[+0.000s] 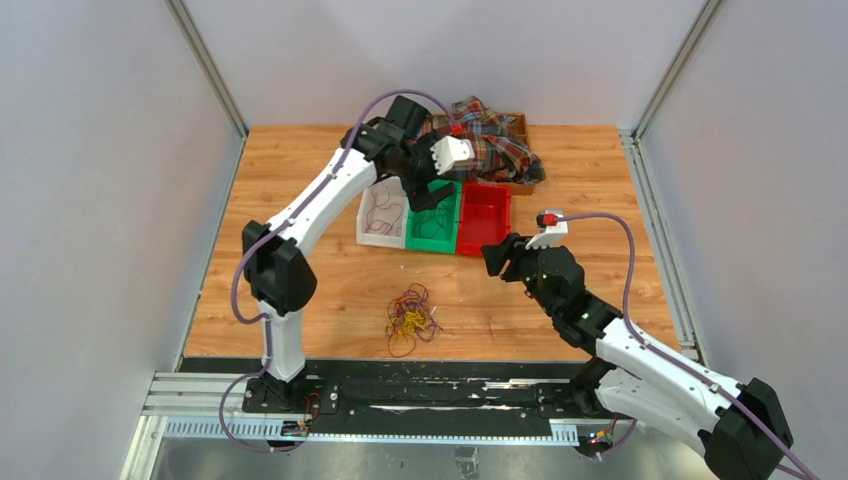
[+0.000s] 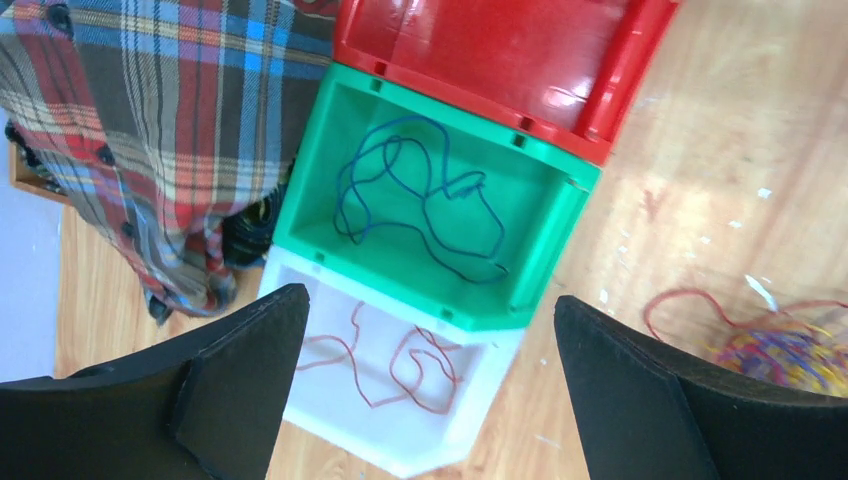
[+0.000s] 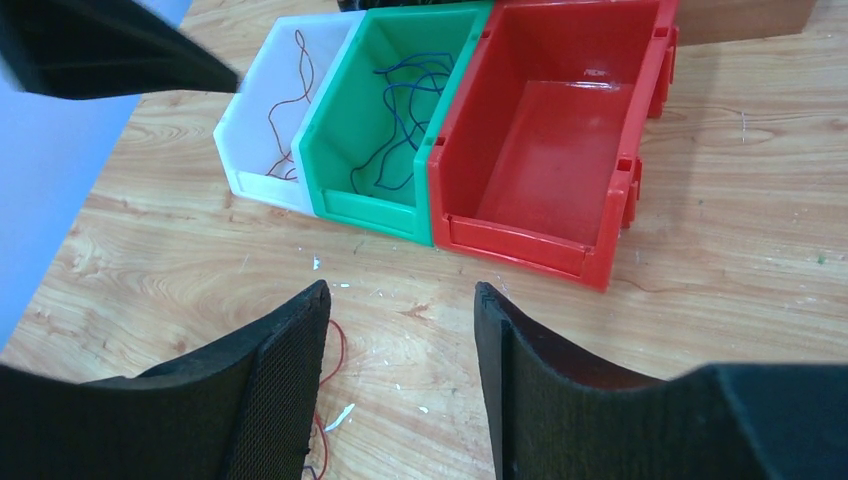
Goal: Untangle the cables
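Note:
A tangled bundle of thin red and yellow cables (image 1: 410, 318) lies on the wooden table near the front; its edge shows in the left wrist view (image 2: 785, 350). A dark cable (image 2: 420, 195) lies in the green bin (image 1: 432, 238). A red cable (image 2: 405, 365) lies in the white bin (image 1: 372, 234). The red bin (image 1: 484, 218) holds nothing that I can see. My left gripper (image 1: 428, 193) hangs open and empty above the bins. My right gripper (image 1: 495, 258) is open and empty, well above the table in front of the red bin.
A plaid cloth (image 1: 490, 140) lies heaped over a brown box at the back, just behind the bins. Grey walls stand on both sides of the table. Small white scraps dot the wood (image 3: 340, 415).

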Motion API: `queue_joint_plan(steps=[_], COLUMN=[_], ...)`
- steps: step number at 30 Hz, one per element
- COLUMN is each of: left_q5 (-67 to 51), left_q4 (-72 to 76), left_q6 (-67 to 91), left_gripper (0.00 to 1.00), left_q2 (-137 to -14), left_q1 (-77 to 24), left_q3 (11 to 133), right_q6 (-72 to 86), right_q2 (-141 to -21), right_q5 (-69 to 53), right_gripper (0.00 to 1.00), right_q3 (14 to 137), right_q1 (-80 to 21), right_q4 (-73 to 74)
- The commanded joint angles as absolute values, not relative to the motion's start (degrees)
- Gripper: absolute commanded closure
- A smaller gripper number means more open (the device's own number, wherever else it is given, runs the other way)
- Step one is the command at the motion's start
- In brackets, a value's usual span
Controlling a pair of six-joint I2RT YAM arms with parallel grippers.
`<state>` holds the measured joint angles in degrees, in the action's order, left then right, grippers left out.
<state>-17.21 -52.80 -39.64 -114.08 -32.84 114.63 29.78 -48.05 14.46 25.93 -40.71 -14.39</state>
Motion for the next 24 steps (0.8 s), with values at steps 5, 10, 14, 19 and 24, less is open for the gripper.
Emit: queue_joint_plan(steps=[5, 10, 14, 19, 24], left_q5=[-31.9, -37.0, -36.5, -33.6, -31.4], left_q4=[-62.5, -62.5, -58.1, -53.2, -50.7], left_q6=[-36.3, -34.4, -31.2, -30.9, -32.1], left_gripper=[0.01, 0.12, 0.18, 0.21, 0.25], left_q2=[-98.2, -92.9, -91.6, -90.9, -90.9], left_q1=[-32.3, -32.5, -32.7, -33.3, -33.3], left_q3=[97.5, 81.5, 74.1, 68.3, 64.5], right_q6=[30.2, 30.9, 31.9, 31.2, 30.4], right_q2=[-48.3, -48.7, -48.5, -47.6, -44.2], right_q5=[12.0, 8.7, 5.5, -1.2, -5.4], right_gripper=[0.41, 0.39, 0.39, 0.37, 0.33], right_q3=[27.4, 27.3, 27.6, 30.0, 31.3], right_q1=[-39.9, -39.9, -40.0, -40.7, -42.3], right_q4=[-13.3, -11.7, -8.2, 3.4, 15.1])
